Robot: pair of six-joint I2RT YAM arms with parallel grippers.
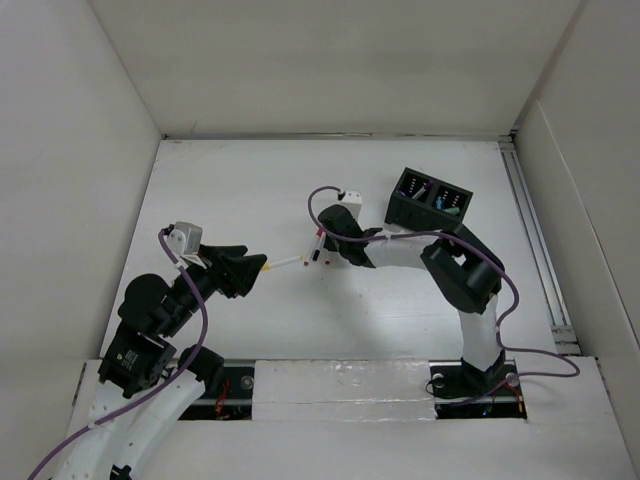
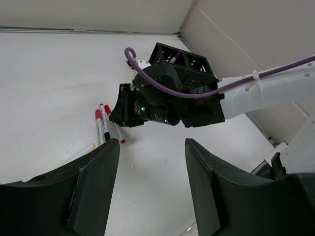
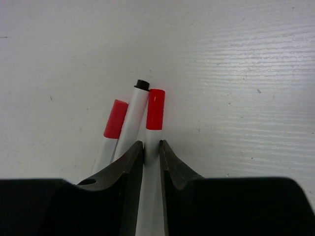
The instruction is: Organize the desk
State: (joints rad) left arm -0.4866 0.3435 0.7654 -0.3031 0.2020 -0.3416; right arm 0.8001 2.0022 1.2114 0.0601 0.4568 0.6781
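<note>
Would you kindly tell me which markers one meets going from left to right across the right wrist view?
left red-capped marker → black-tipped marker → right red-capped marker, its barrel running between the jaws.

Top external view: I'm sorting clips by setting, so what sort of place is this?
Probably a robot lab test cell, not a real office: a matte-white rectangular tabletop boxed in by plain white walls, with a white left arm and right arm bolted at its near edge.
</note>
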